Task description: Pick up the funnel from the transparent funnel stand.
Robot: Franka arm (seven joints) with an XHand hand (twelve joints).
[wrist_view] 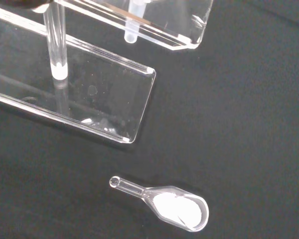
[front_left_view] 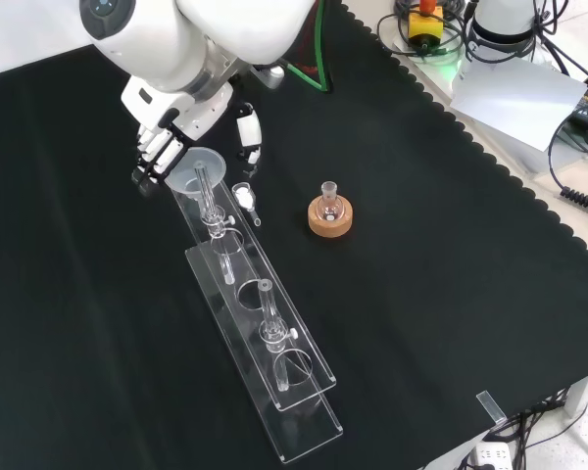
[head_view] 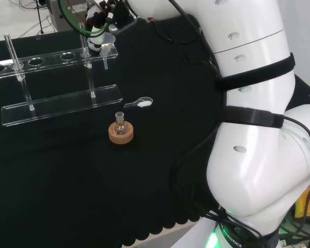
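A: The funnel (front_left_view: 198, 166) sits in the far end hole of the clear stand (front_left_view: 304, 367), its wide cone above the top shelf and its stem poking down through, as the wrist view shows (wrist_view: 132, 25).

B: And the hand (front_left_view: 162, 147)?

A: In the front view it hovers right at the funnel's far left rim. Its fingers (front_left_view: 153, 149) are bunched at the rim, with the thumb (front_left_view: 248, 132) standing apart to the right. Whether they pinch the funnel cannot be told.

B: The head view?

A: There the hand (head_view: 101, 20) is at the far end of the stand (head_view: 62, 103), just above the funnel (head_view: 104, 41).

B: What else lies on the cloth (front_left_view: 451, 294)?

A: A small clear scoop (front_left_view: 245, 201) with white powder lies just beside the stand's far end, to its right in the front view. Farther right stands a little flask (front_left_view: 329, 201) on a cork ring (front_left_view: 330, 219), well apart from the stand. Two upright posts (front_left_view: 267, 311) carry the stand's top shelf.
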